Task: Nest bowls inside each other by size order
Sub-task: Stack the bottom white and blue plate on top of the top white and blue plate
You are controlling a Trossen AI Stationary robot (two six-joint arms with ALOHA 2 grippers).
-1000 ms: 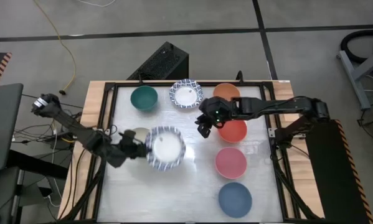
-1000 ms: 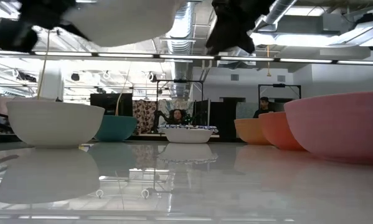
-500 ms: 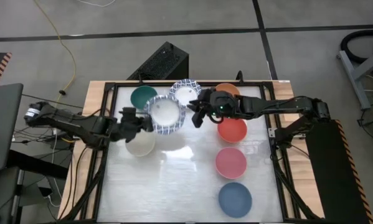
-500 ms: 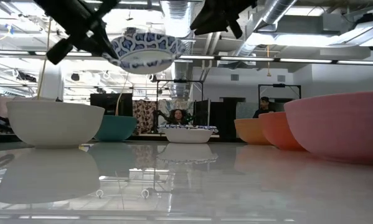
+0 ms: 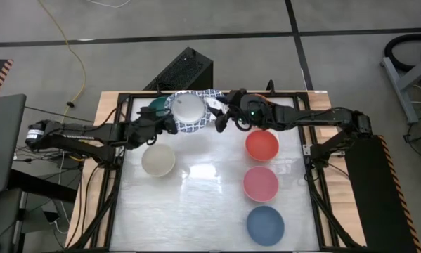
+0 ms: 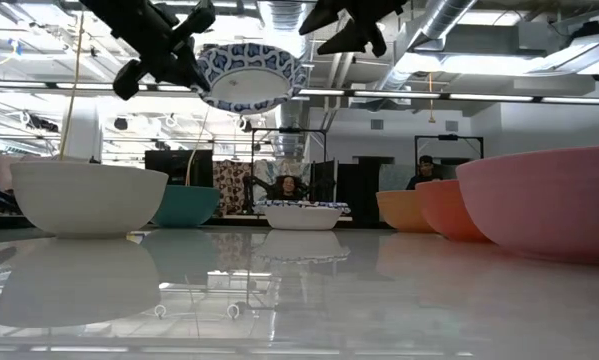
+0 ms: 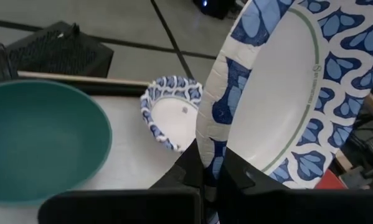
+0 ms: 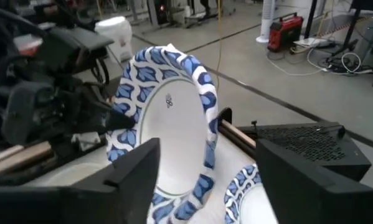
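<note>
My left gripper (image 5: 169, 124) is shut on a large white bowl with a blue patterned rim (image 5: 188, 112), held in the air over the table's far side, above the teal bowl (image 5: 156, 107) and a smaller patterned bowl (image 7: 170, 112). My right gripper (image 8: 208, 155) stands open just right of the held bowl (image 8: 167, 124); I see no contact. The cream bowl (image 5: 158, 159), red bowl (image 5: 262, 145), pink bowl (image 5: 260, 183) and blue bowl (image 5: 265, 223) rest on their bases. The orange bowl (image 6: 399, 211) is hidden under the right arm in the high view. My left gripper pinches the large patterned bowl's rim (image 7: 206, 155) between its two fingers, one on the inner face and one on the outer wall. The fingers come nearly level from the table's left. The bowl (image 6: 251, 78) is lifted clear and tilted.
A black metal frame (image 5: 122, 140) borders the white tabletop. The red, pink and blue bowls line the right side. A black box (image 5: 185, 70) sits on the floor beyond the far edge. People show in the room behind in the low view.
My left gripper has swung the patterned bowl from above the table's left middle toward the far edge, keeping it lifted and rolling it onto a tilt. My right gripper has moved up and toward the far edge, close to the bowl, and has opened wider.
</note>
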